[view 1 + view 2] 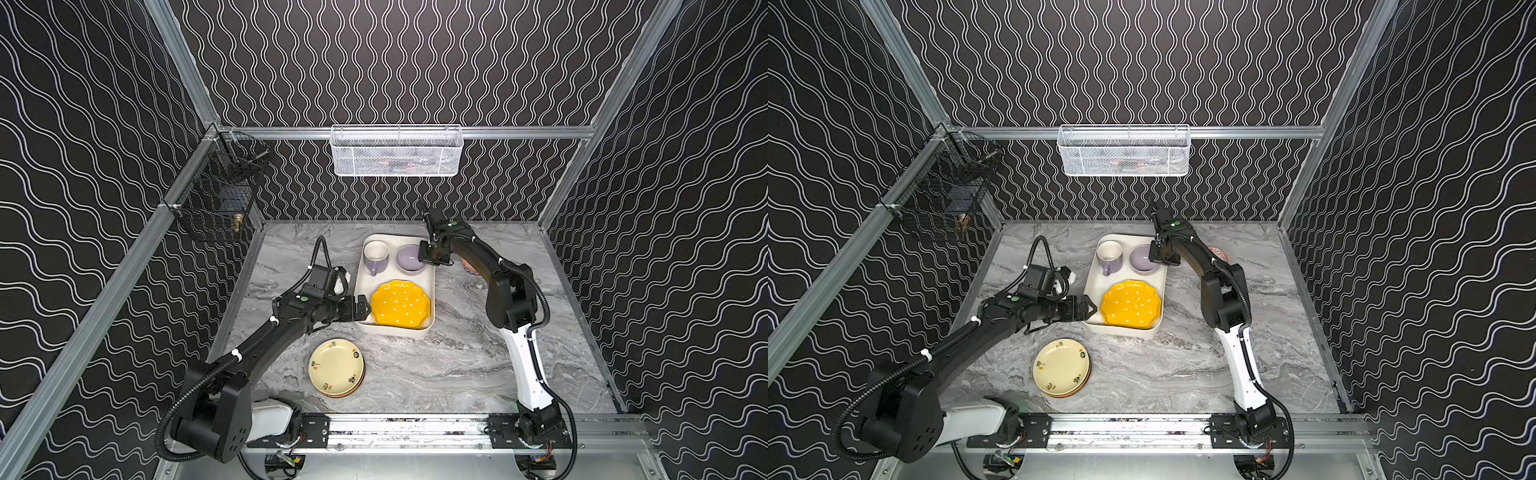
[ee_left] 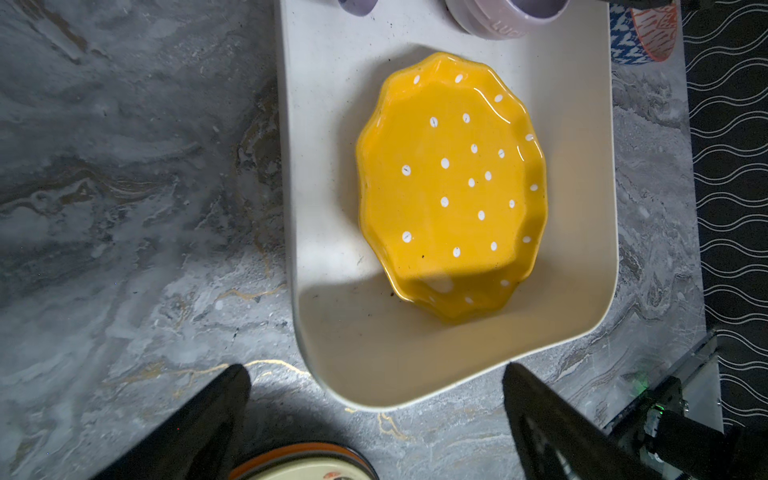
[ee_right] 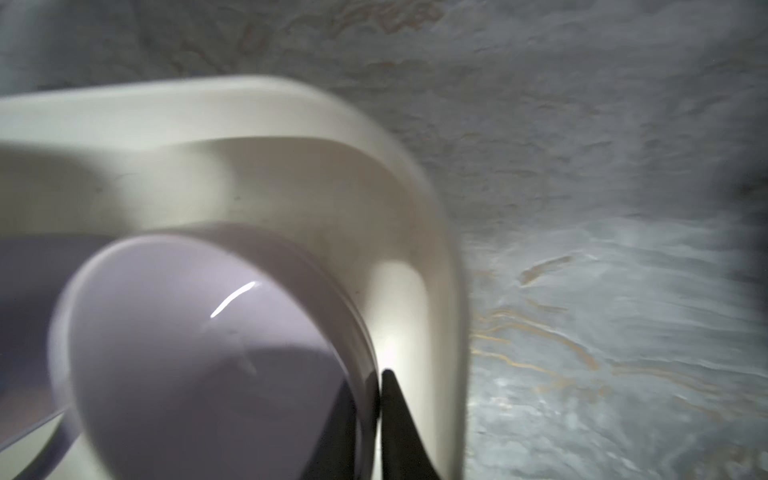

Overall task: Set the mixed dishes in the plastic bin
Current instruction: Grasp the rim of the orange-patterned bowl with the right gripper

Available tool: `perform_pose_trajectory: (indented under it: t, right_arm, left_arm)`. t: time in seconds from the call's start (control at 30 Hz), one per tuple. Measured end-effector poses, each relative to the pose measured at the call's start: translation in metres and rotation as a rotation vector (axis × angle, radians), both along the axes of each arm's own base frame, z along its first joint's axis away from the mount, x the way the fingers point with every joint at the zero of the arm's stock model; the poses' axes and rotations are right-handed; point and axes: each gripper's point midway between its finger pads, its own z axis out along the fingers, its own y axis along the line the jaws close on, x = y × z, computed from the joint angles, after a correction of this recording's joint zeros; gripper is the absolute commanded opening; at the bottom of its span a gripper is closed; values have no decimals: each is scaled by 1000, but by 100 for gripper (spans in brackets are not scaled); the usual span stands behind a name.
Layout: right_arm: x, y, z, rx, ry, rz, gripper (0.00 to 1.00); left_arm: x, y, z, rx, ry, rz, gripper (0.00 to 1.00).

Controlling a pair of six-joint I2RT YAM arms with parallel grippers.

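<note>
Plastic bin (image 1: 395, 331) is part-filled; plate stack (image 1: 336, 368) is left outside. Left gripper (image 2: 374, 369) is spread wide; right gripper (image 3: 368, 386) is set astride the lilac bowl (image 1: 409, 257), and whether it is clamped cannot be told.

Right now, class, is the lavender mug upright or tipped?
Upright: the lavender mug stands in the plastic bin, open mouth facing up in both top views.

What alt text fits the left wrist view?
A yellow scalloped plate with white dots lies in the cream plastic bin on a grey marble table. The open left gripper frames the bin's corner.
</note>
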Motion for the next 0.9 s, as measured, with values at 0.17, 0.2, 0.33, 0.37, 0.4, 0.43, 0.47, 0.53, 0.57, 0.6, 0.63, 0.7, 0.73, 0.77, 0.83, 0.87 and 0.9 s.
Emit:
perform_pose_trajectory:
  t: [0.17,0.2,0.33,0.37,0.4,0.43,0.47,0.53,0.57,0.6,0.63,0.7,0.73,0.77,0.83,0.87,0.9]
  right_arm:
    - [-4,1,13,25,-21,7,42]
    - [-5,0,17,27,-26,6,42]
    - [-6,-12,49,43,-76,-13,42]
    - [-7,-17,58,47,-90,-22,43]
    - [-8,-25,66,48,-102,-34,43]
    - [-9,-35,75,51,-116,-51,43]
    - [-11,-49,83,51,-129,-74,43]
    - [-13,-78,91,46,-145,-126,43]
    - [-14,-94,92,42,-146,-156,43]
    - [-16,-113,90,35,-142,-192,43]
    - [-20,-134,83,25,-126,-231,43]
    - [-28,-169,68,8,-91,-301,43]
    - [-33,-184,60,-5,-71,-332,43]
    - [-38,-195,53,-6,-51,-353,43]
    - [-46,-208,40,-2,-22,-380,42]
    - [-48,-212,36,2,-13,-388,42]
    - [-49,-216,33,6,-8,-396,42]
  left_arm:
    - [0,0,-1,-1,4,1,99]
    - [0,1,-2,-1,4,1,99]
    - [-1,1,-3,0,7,2,99]
    - [-1,1,-3,0,8,2,99]
    - [-1,1,-3,0,8,2,99]
    - [-1,1,-4,0,9,3,99]
    - [-1,1,-5,1,12,2,99]
    - [-1,1,-7,2,18,3,99]
    - [-1,1,-7,3,20,3,99]
    - [-1,1,-8,3,23,2,99]
    - [-1,1,-10,5,28,2,99]
    - [-1,1,-14,5,41,1,99]
    - [-1,0,-17,5,51,-1,99]
    - [-2,-1,-20,2,62,-5,99]
    - [-2,-3,-26,-5,86,-12,99]
    - [-2,-4,-28,-7,94,-15,99]
    - [-2,-5,-29,-8,100,-16,99]
